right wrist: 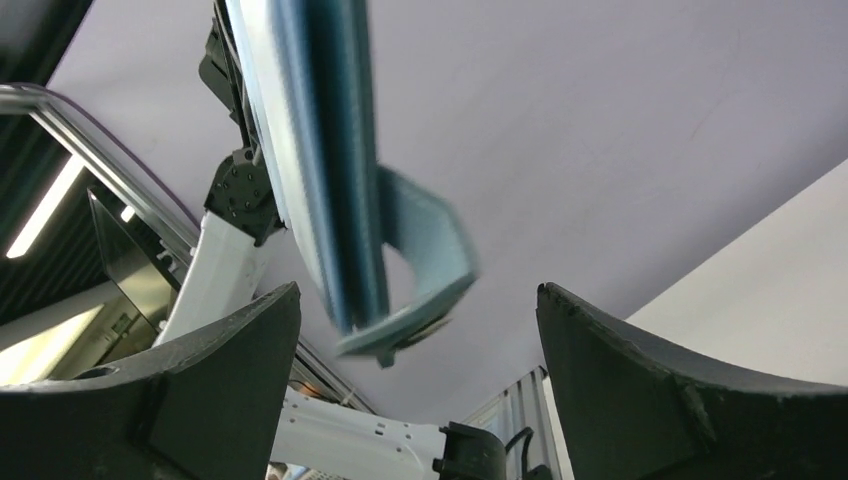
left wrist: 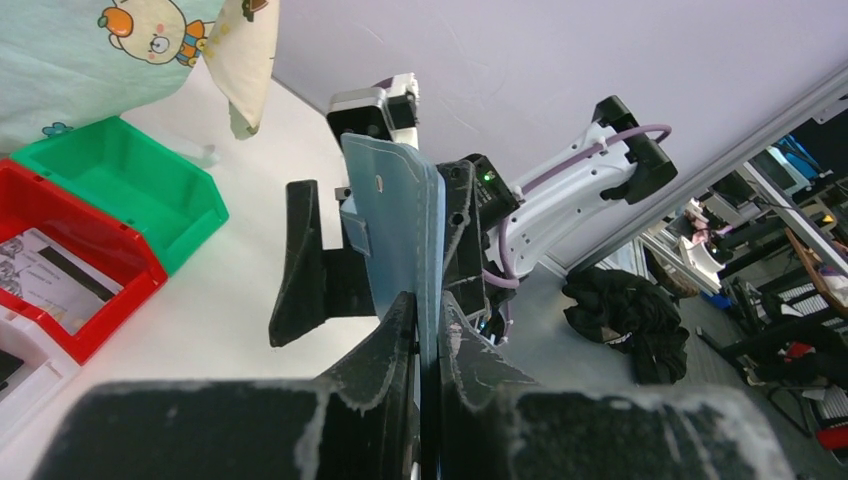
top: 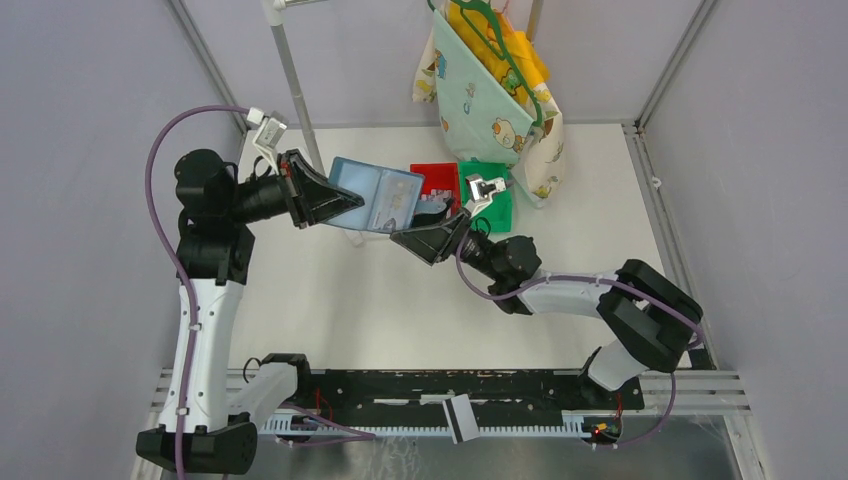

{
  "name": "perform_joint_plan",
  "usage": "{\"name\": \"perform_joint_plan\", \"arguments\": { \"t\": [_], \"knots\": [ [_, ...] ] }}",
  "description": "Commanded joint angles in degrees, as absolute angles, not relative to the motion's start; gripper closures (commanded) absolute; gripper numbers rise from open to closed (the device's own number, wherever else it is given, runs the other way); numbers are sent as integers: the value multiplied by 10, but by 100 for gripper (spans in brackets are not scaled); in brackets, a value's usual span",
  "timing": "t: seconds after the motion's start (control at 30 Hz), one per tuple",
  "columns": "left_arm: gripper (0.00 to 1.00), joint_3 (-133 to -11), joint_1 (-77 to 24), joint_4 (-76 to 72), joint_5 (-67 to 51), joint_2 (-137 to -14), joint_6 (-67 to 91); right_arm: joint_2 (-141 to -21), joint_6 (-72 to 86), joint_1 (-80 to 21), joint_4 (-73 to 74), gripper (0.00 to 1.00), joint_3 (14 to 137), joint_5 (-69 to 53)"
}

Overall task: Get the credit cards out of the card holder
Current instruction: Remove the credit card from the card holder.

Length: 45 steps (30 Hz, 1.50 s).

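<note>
The teal card holder (top: 375,195) hangs open above the table, pale cards showing in its pockets. My left gripper (top: 335,198) is shut on the holder's left edge; in the left wrist view the jaws (left wrist: 428,330) pinch the thin blue panel (left wrist: 400,230). My right gripper (top: 440,222) is open at the holder's right end, one finger (left wrist: 300,260) on each side of it without touching. From the right wrist, the holder (right wrist: 320,150) and its snap tab (right wrist: 430,250) hang above the wide-open gripper (right wrist: 418,290). A pale card with a dark stripe (left wrist: 50,275) lies in the red bin (left wrist: 100,262).
The red bin (top: 435,178) and a green bin (top: 497,200) stand behind the holder, with a white bin (left wrist: 20,370) beside the red one. A cartoon-print cloth bag (top: 490,90) hangs at the back. A pale striped card (top: 460,418) lies on the black rail at the near edge.
</note>
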State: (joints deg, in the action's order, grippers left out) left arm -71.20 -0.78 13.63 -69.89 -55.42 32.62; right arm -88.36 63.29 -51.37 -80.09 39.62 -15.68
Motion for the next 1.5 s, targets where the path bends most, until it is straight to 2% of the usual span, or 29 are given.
{"name": "perform_joint_plan", "arguments": {
  "t": [0.0, 0.07, 0.2, 0.3, 0.33, 0.37, 0.4, 0.43, 0.47, 0.5, 0.57, 0.67, 0.77, 0.87, 1.17, 1.37, 1.47],
  "knots": [
    [98, -711, -11, 108, -703, -543, 359, -903, 692, -521, -935, 12, 435, -135],
    [98, -711, -11, 115, -703, -543, 348, -916, 715, -521, -975, 21, 442, -142],
    [98, -712, -11, 148, -703, -544, 316, -923, 727, -521, -992, 46, 454, -177],
    [97, -713, -11, 182, -702, -549, 286, -916, 725, -519, -977, 77, 452, -197],
    [93, -716, -11, 198, -702, -551, 272, -912, 725, -516, -969, 86, 451, -206],
    [84, -720, -11, 215, -701, -554, 256, -908, 722, -513, -959, 92, 449, -215],
    [67, -725, -11, 239, -700, -557, 234, -901, 714, -510, -945, 97, 445, -226],
    [43, -730, -11, 268, -692, -562, 210, -893, 704, -507, -925, 100, 443, -242],
    [15, -740, -11, 307, -682, -567, 171, -884, 686, -503, -888, 100, 443, -260],
    [2, -750, -11, 339, -674, -571, 130, -872, 667, -500, -851, 100, 447, -283],
    [0, -762, -11, 383, -659, -572, 70, -856, 608, -498, -725, 100, 469, -345],
    [0, -777, -11, 417, -639, -571, 10, -835, 444, -498, -448, 100, 533, -426],
    [0, -802, -11, 445, -608, -577, -43, -817, 241, -499, -169, 100, 586, -411],
    [0, -817, -11, 479, -618, -585, -90, -804, 133, -499, -24, 100, 616, -387],
    [11, -814, -64, 657, -632, -604, -270, -822, -12, -501, 175, 100, 735, -430],
    [14, -793, -115, 667, -578, -601, -287, -854, -59, -516, 245, 100, 810, -447],
    [20, -791, -119, 667, -578, -606, -287, -866, -65, -522, 262, 100, 833, -451]
  ]
}}
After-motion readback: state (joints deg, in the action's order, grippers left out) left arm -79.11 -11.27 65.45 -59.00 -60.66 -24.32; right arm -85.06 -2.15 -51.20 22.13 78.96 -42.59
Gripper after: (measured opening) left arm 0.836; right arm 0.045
